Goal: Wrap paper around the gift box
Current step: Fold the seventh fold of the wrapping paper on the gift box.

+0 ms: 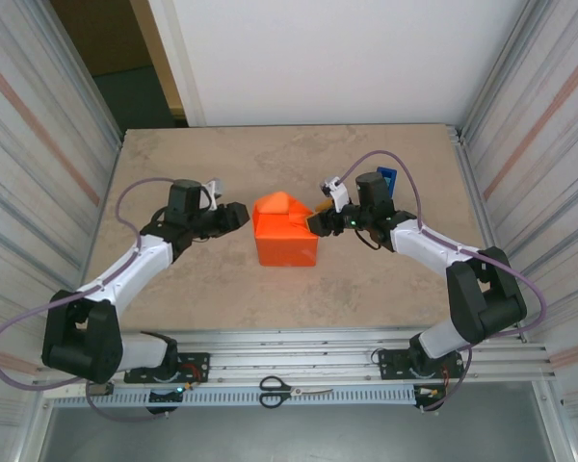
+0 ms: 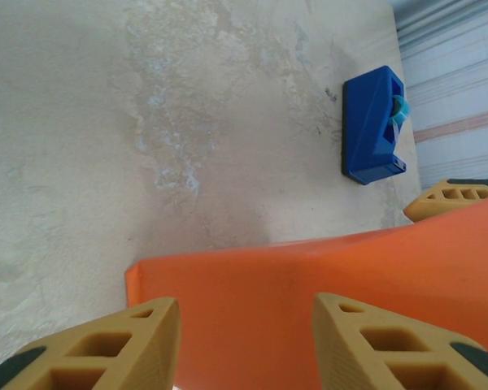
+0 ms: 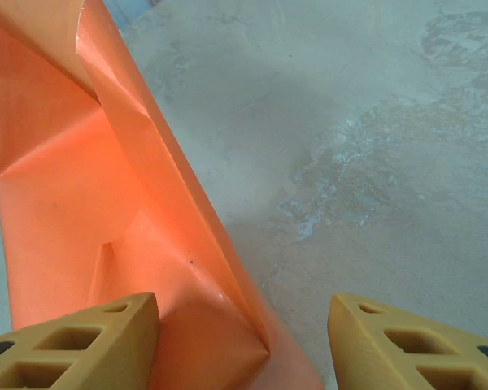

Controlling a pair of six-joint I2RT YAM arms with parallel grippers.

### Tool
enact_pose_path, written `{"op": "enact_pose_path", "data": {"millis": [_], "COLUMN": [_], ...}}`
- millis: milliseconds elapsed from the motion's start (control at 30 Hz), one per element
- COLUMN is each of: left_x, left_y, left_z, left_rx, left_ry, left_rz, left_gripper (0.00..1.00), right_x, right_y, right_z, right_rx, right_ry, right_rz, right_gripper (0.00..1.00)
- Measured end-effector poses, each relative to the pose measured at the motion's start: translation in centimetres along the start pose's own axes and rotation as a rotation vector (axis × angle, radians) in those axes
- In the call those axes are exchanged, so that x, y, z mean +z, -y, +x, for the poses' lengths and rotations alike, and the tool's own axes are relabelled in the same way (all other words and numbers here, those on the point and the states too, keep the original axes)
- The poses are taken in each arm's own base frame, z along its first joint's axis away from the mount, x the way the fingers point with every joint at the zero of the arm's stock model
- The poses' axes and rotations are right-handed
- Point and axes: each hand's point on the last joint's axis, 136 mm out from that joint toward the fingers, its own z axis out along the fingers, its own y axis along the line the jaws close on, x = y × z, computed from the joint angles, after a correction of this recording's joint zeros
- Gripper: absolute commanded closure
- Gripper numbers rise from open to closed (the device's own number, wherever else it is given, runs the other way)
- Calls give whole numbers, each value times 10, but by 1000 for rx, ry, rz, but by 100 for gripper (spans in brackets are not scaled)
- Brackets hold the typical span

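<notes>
I see a blue tape dispenser (image 2: 372, 126) on the table (image 1: 202, 279) behind my right arm, and scissors (image 1: 294, 391) on the near rail. The orange paper (image 1: 284, 236) sits folded up mid-table, covering the gift box. My left gripper (image 1: 241, 216) hangs with jaws apart just left of it, and my right gripper (image 1: 315, 225) is spread at its right edge, neither clamping anything
</notes>
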Motion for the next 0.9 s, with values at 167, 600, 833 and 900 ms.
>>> {"op": "enact_pose_path", "data": {"millis": [167, 600, 833, 900], "left_x": [12, 33, 34, 35], "left_y": [8, 19, 21, 21], "left_z": [4, 25, 25, 24], "left_rx": [20, 81, 160, 177], "left_ry": [-14, -64, -63, -62], "left_rz": [29, 48, 62, 62], "left_gripper": [53, 49, 56, 56], "right_x": [0, 0, 0, 2], "right_y": [-1, -2, -5, -10], "right_z": [0, 0, -2, -4], "right_rx": [0, 11, 23, 22], "right_ry": [-2, -15, -51, -67], "right_rz": [-1, 0, 6, -3], "right_gripper": [44, 42, 37, 35]}}
